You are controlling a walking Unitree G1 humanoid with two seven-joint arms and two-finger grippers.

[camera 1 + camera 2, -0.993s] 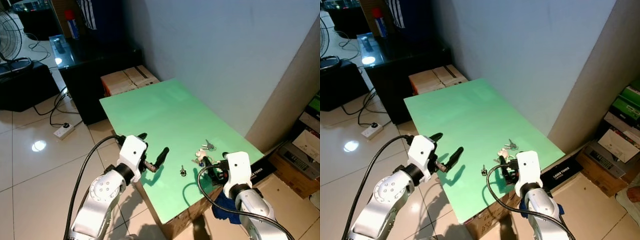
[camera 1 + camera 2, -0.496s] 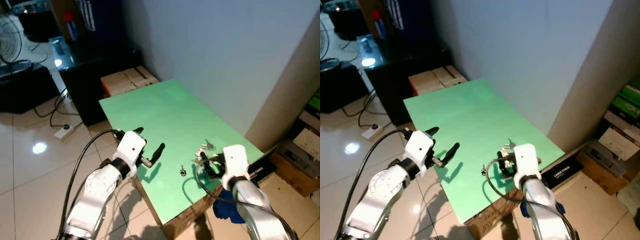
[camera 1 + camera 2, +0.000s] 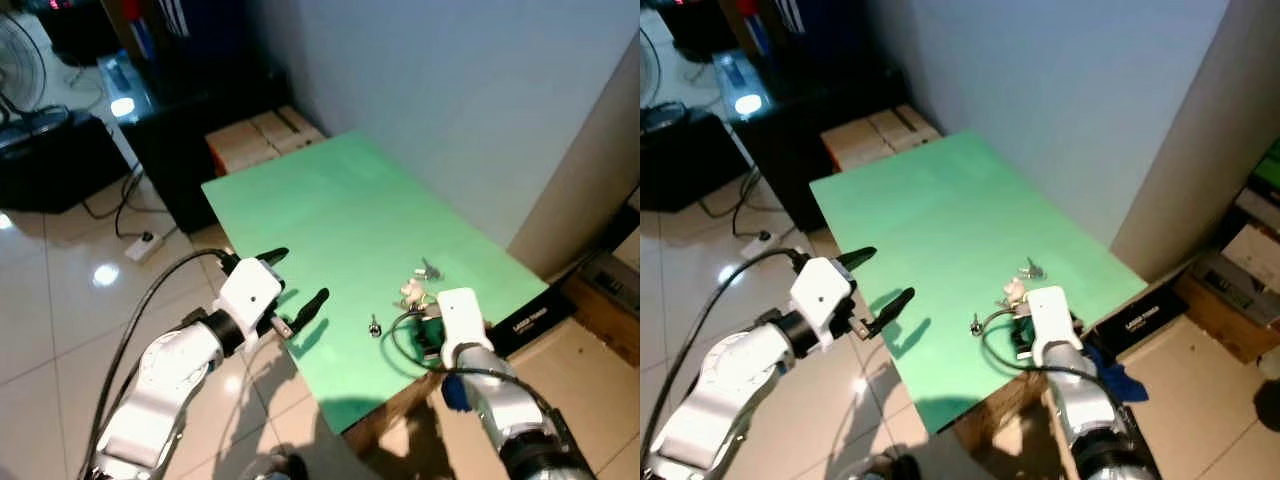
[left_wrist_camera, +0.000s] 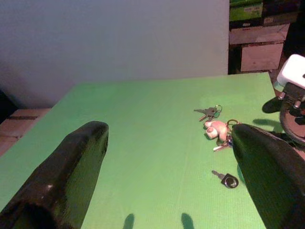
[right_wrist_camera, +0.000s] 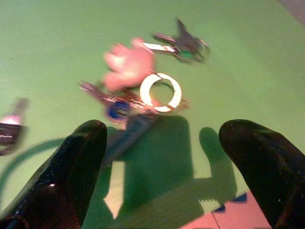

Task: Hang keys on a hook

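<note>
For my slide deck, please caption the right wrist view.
Open right claw poised over pink-charm keyring on green table.

Silver arms, white wrist blocks, black cables, seemingly glossy black gripper fingers (image 4: pixel 71 176).

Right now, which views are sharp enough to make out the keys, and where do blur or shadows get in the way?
Left wrist view: sharp, the keys with the pink charm and the single black-headed key read clearly. Right wrist view: soft and motion-blurred, the key ring glares white, and finger shadows darken the green table. Eye views: slightly soft, the keys are small beside the right gripper.
</note>
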